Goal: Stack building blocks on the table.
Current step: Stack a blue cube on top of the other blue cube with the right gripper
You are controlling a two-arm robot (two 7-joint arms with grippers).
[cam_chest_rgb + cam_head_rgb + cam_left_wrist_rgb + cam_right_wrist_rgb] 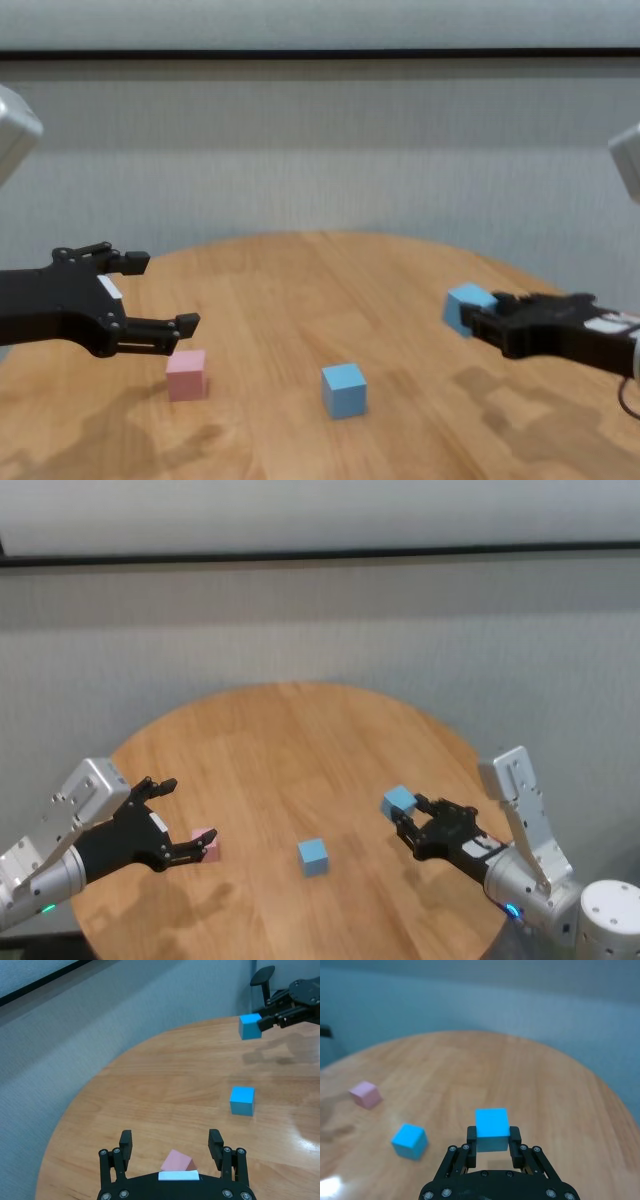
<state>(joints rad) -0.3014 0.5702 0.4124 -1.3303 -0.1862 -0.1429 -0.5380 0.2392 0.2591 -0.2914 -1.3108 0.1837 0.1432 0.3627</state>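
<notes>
1. Blocks number three, and none is stacked: a pink block [205,844] and one blue block [313,856] sit on the table [290,750], while a second blue block [398,801] is held in the air.
2. Pink block lies near the table's left edge; the loose blue block lies toward the near edge, around the middle, well apart from the pink one.
3. Right gripper [408,815] is clenched on the second blue block, pinching it between its fingertips above the right side of the table, clear of the wood.
4. In the right wrist view the fingers [471,1136] cover the lower sides of the held block [492,1129], so only its top and front faces show.
5. Left gripper [188,815] is spread wide and grasps nothing; it hovers at the left edge, just above the pink block.
6. From the head view one left fingertip overlaps the pink block, hiding part of it; the left wrist view shows the block [177,1162] between the fingers, partly cut off by the gripper body.
7. Both arms run out of frame at the lower corners.
</notes>
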